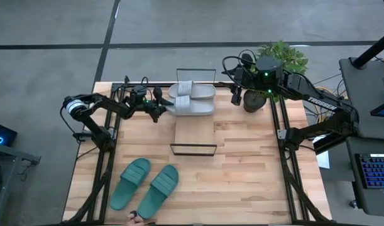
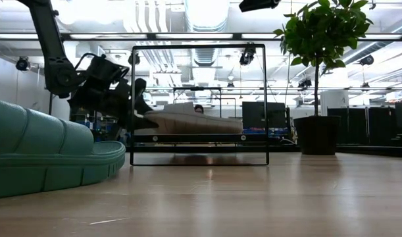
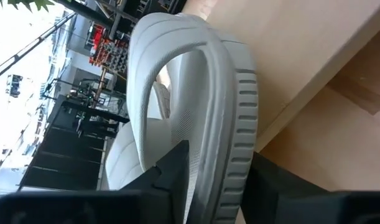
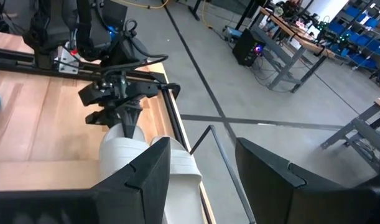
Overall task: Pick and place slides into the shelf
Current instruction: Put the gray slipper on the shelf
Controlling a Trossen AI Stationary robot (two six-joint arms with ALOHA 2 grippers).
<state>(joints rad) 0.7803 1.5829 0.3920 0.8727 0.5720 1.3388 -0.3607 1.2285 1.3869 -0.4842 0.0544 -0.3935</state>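
On the shelf (image 1: 194, 133): grey slides (image 1: 193, 98) lay paired at its far end.
Left gripper (image 1: 161, 108) straddled the nearer grey slide's toe; grip undeterminable. Right gripper (image 1: 236, 97) hung unclenched beside the shelf. Teal slides (image 1: 145, 185) lay on the table (image 1: 248, 169).

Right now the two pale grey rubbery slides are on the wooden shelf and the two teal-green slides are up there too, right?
Not quite. The two pale grey rubbery slides are on the wooden shelf, but the two teal-green slides lie on the butcher-block table, at its near edge. The high view shows this.
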